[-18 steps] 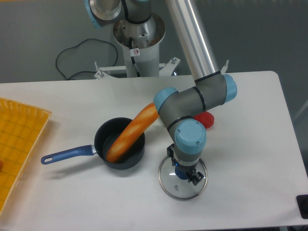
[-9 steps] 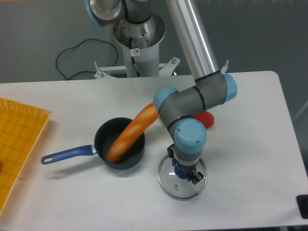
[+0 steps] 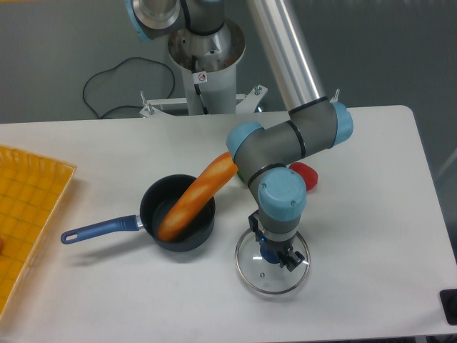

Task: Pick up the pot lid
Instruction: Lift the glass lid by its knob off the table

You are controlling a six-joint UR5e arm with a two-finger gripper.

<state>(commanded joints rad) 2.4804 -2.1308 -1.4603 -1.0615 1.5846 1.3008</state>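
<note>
From the fixed camera, my only view, I'm watching the gripper [image 3: 273, 246] working over the clear round glass lid with a metal rim [image 3: 265, 284]. The lid is lying below the centre of the picture, toward five o'clock, with the grey and light-blue arm [image 3: 283, 187] reaching down to it from one o'clock.

What is changing is small: compared with the last half-second, the wrist is shifting and the lid's blue knob [image 3: 269, 254] is showing slightly higher in the picture. The rim's outline is shifting a touch too, so I'm judging that the lid is moving with the gripper and just beginning to lift. The fingertips are partly hiding behind the gripper body, but from that shared motion I'm reading them as clamped on the knob.

For the task, that is putting me past the grasp and into the raise. I'm wanting a slow, straight rise now, since smooth glass hanging from one small knob could be tipping or slipping.

Around ten o'clock from the lid, the black round pan [image 3: 158, 207] is sitting apart from it, its blue handle [image 3: 100, 229] pointing toward nine, and a long orange object [image 3: 200, 196] is leaning in it.
</note>
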